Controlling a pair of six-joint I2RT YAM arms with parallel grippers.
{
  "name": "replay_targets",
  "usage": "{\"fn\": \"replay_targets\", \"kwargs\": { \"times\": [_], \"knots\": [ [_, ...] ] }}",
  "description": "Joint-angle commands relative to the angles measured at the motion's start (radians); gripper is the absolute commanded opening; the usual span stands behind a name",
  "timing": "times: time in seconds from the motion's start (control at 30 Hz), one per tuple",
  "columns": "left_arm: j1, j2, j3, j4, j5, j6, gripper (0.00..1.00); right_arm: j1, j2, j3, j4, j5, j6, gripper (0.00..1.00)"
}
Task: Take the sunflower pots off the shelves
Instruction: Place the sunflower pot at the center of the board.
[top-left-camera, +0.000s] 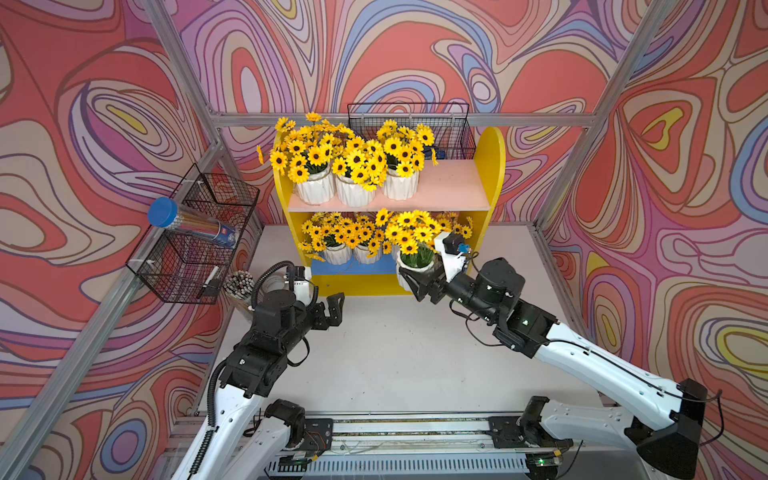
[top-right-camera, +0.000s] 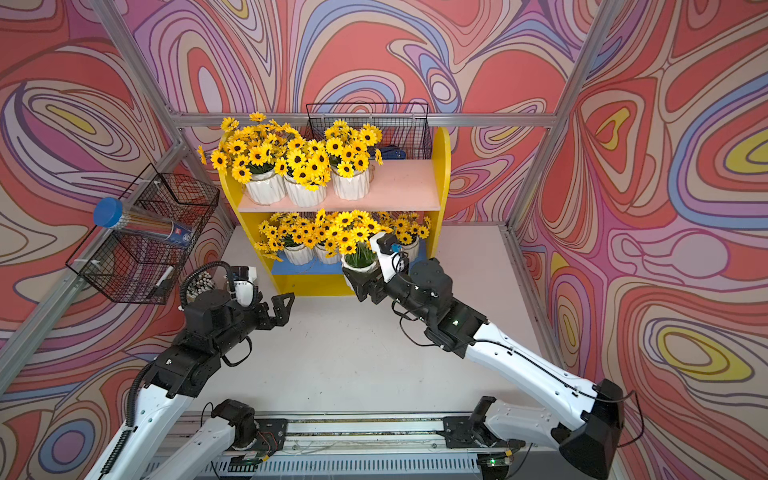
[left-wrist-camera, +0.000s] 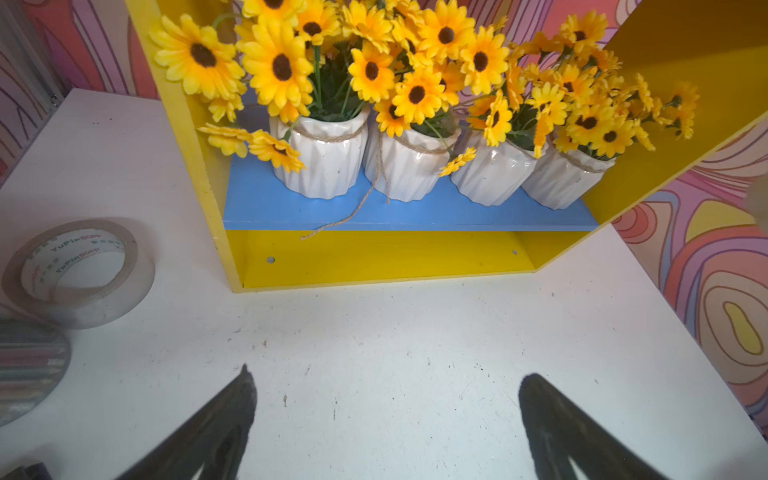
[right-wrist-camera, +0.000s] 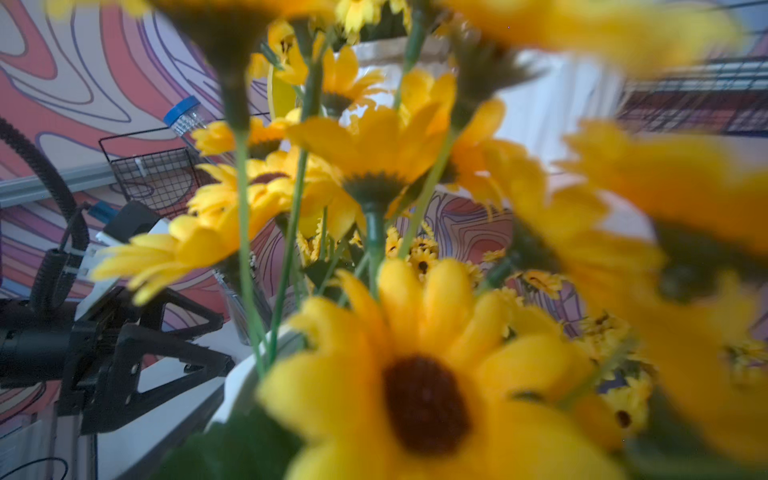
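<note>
A: Jaws first. Top views?
B: Right jaws clamped round one sunflower pot (top-left-camera: 405, 276), just in front of the shelves (top-left-camera: 492, 166), hanging well clear of the tabletop. Left jaws spread wide, empty, over bare tabletop (top-left-camera: 395, 353). Three pots (top-left-camera: 355, 193) crowd the pink upper board's (top-left-camera: 451, 183) end nearer the left arm (top-left-camera: 266, 332).
A: Left wrist?
B: Four pots (left-wrist-camera: 409, 170) in a row on the blue lower board (left-wrist-camera: 415, 214), packed close. Loose twine (left-wrist-camera: 353, 212) trails over its front edge. Tape roll (left-wrist-camera: 79, 274) lies on the tabletop beside the unit.
A: Right wrist?
B: Blurred blooms (right-wrist-camera: 424, 399) against the lens; held pot's white rim (right-wrist-camera: 243, 374) below them. Left jaws beyond, standing well apart.
A: Step?
B: My read: first pot is out, seven remain. Next calls for setting it upright on open tabletop, clear of the left arm, then letting go. Left could take the nearest lower pot; petals overlap and twine may snag.
</note>
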Motion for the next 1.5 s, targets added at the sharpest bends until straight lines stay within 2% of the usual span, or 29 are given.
{"fn": "replay_targets", "kwargs": {
  "times": [0.0, 0.13, 0.47, 0.7, 0.87, 1.23, 1.47],
  "knots": [
    [-0.003, -0.007, -0.017, -0.059, -0.093, -0.03, 1.0, 0.041, 0.061, -0.033, 0.163, -0.036, 0.022, 0.0],
    [-0.003, -0.021, -0.025, -0.082, -0.169, -0.041, 1.0, 0.067, 0.164, -0.08, 0.267, -0.084, 0.067, 0.0],
    [-0.002, -0.031, -0.048, -0.101, -0.264, -0.038, 1.0, 0.09, 0.426, -0.105, 0.473, -0.15, 0.132, 0.0],
    [-0.002, -0.078, -0.055, -0.126, -0.329, -0.04, 1.0, 0.101, 0.571, -0.073, 0.585, -0.164, 0.136, 0.0],
    [-0.001, -0.14, -0.074, -0.094, -0.367, -0.047, 1.0, 0.117, 0.675, -0.119, 0.771, -0.14, 0.134, 0.0],
    [-0.002, -0.141, -0.078, -0.076, -0.341, -0.043, 1.0, 0.181, 0.985, -0.067, 1.128, -0.053, 0.075, 0.0],
    [-0.001, -0.142, -0.081, -0.067, -0.333, -0.04, 1.0, 0.182, 1.102, 0.031, 1.071, -0.073, 0.08, 0.0]
  ]
}}
